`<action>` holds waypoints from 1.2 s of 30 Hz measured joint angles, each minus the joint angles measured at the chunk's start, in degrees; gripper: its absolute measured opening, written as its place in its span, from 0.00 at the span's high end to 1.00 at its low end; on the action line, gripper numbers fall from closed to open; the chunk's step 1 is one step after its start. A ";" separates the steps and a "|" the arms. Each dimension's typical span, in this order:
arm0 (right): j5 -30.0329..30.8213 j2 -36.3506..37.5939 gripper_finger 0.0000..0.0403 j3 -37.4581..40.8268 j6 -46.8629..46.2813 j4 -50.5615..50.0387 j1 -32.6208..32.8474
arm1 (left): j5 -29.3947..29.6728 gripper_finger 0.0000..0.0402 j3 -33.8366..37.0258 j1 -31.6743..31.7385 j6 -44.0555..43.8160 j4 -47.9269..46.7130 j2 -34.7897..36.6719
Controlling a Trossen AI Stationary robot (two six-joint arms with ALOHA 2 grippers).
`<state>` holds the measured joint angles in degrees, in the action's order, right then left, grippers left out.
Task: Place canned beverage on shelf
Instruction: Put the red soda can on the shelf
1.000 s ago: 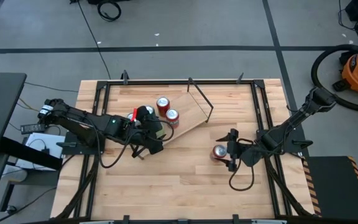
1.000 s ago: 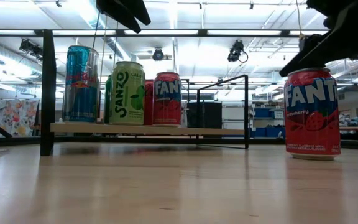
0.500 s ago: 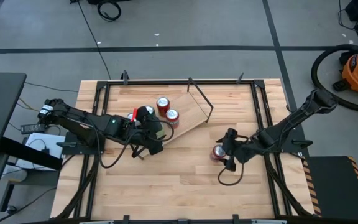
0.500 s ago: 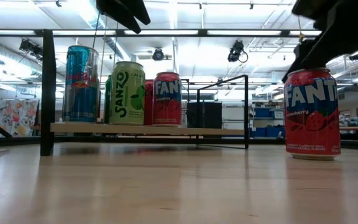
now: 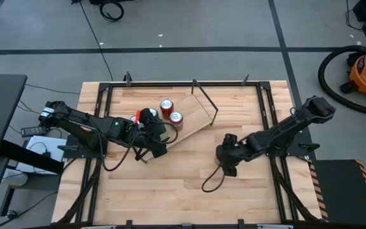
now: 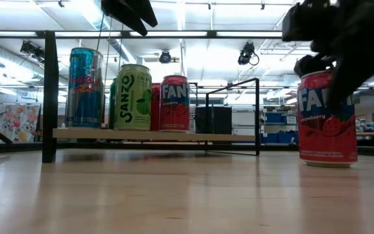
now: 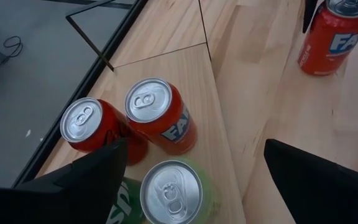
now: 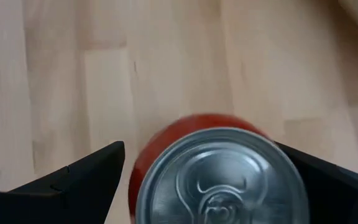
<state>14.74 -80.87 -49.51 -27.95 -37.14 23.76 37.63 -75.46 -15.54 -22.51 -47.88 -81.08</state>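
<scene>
the left gripper [image 7: 191,180] hung with its two dark fingers [image 7: 86,177] spread wide above a light wood rectangular shelf plank [image 7: 185,74]. several cans stood upright on the plank, among them a green can with a silver top [image 7: 169,196] between the fingers, a red fanta can [image 7: 160,118] just beyond it, and a second red can [image 7: 95,127] touching beside that one. well apart on the wooden tabletop [image 7: 260,93] stood another red fanta can [image 7: 334,34].
</scene>
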 joint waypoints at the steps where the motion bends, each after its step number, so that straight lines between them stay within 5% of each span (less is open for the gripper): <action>1: -1.71 -0.96 0.02 -1.02 1.11 -1.25 -0.65 | 0.00 0.04 0.00 0.01 -0.07 0.00 0.00; 9: -11.36 -7.61 0.06 -4.49 6.93 -5.60 -5.28 | -1.17 0.04 0.00 0.01 -1.56 -0.13 0.00; 23: -13.11 -5.95 0.22 -4.60 11.88 -8.19 -6.37 | -2.29 0.04 0.02 0.01 -1.43 -1.02 -0.02; 36: -5.85 -1.18 0.22 -4.64 42.74 -6.37 -6.15 | -5.29 0.04 0.02 0.01 -0.25 -4.13 -0.02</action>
<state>8.89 -82.05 -54.15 14.79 -43.51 17.61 32.33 -75.44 -15.53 -22.76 -52.01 -81.10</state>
